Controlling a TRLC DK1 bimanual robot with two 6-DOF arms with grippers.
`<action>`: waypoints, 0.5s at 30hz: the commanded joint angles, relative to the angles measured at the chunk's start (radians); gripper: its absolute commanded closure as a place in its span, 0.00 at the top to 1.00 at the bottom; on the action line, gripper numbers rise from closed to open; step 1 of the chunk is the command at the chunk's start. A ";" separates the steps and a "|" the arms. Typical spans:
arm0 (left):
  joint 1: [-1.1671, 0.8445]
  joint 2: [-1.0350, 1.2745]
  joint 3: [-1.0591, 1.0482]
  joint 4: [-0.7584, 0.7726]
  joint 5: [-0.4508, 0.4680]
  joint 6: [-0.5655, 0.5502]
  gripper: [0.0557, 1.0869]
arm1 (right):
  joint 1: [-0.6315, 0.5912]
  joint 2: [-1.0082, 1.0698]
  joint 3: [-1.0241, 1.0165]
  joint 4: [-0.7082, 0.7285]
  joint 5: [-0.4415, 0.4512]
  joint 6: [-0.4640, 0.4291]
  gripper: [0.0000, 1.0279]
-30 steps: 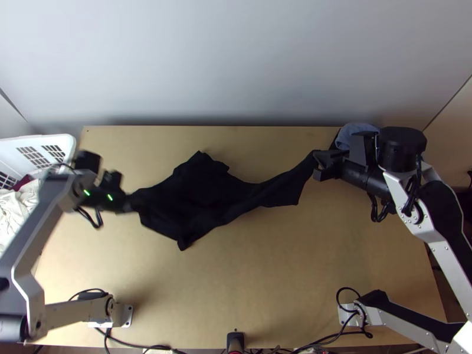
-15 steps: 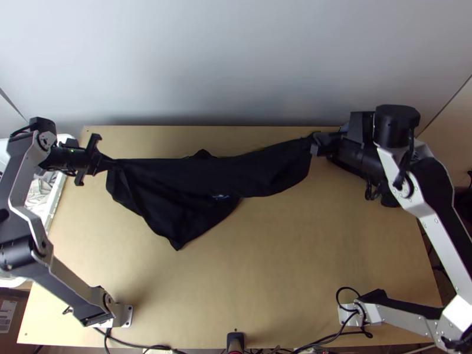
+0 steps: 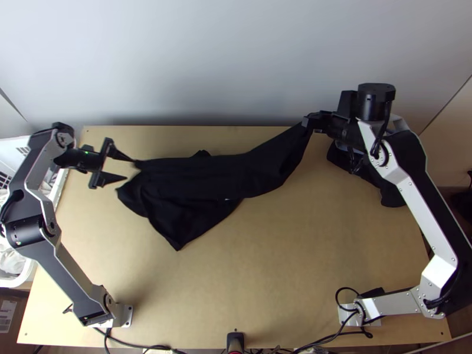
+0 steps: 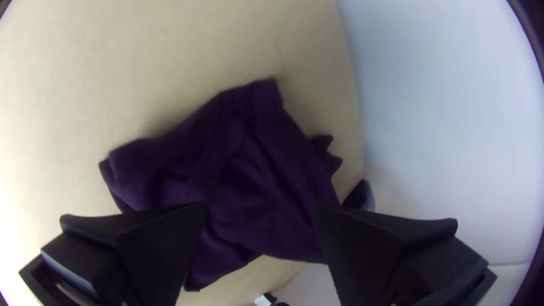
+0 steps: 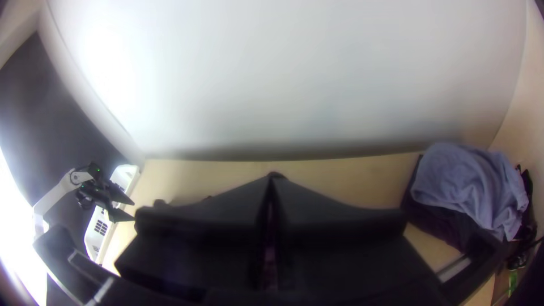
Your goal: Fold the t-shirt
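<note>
The black t-shirt [image 3: 200,177] lies loosely bunched over the far, left-hand half of the table [image 3: 283,265], its folds running crosswise and one corner pointing towards the near edge. Its other end rises in a long slope to the right gripper [image 3: 309,122], which is closed on the tip of the cloth at the table's far edge. At the opposite end the left gripper [image 3: 128,169] has its fingers wide apart, just beside the cloth; whether a fingertip touches it I cannot tell. The tabletop is pale, plain wood, bare across the middle of its near half, with black cables [image 3: 131,344] and a small black device [image 3: 235,340] along the near edge. Near the far right corner, beside the right arm, sits a heap of dark cloth [image 3: 389,192] with a blue-grey cloth [image 5: 464,181] crumpled on top. A smooth, pale wall [image 3: 236,59] stands behind the far edge. On the left is a white slatted basket [image 3: 59,187] with whitish cloth inside, and a brown box [image 3: 12,310] bearing a label lies below the table's near left corner.
</note>
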 commanded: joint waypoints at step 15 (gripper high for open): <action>0.056 -0.080 -0.162 0.027 -0.013 0.211 0.96 | 0.026 -0.106 -0.161 0.003 0.006 -0.004 0.03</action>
